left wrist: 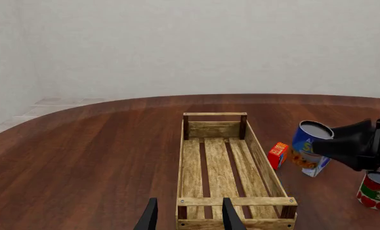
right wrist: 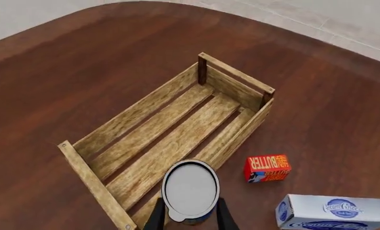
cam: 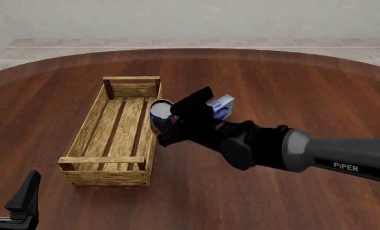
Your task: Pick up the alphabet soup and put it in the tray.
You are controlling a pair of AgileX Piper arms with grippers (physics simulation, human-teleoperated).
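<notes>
The alphabet soup [cam: 158,114], a small can with a blue label and a silver-grey top, hangs in the air with my right gripper [cam: 172,125] shut on it. In the right wrist view the can [right wrist: 190,189] sits between the fingers [right wrist: 156,216], above the tray's right long side. The tray [cam: 88,129] is a long light-wood crate with a slatted bottom [right wrist: 171,139] and holds nothing. From the left wrist view, the can [left wrist: 307,139] is lifted just right of the tray [left wrist: 184,172]. My left gripper [left wrist: 188,219] stands open by the tray's near end [cam: 11,197].
A red butter box [right wrist: 266,167] and a blue-and-white carton [right wrist: 333,212] lie on the table right of the tray. A red-and-green-labelled can [left wrist: 374,189] stands further right. The right arm [cam: 318,153] reaches in from the right.
</notes>
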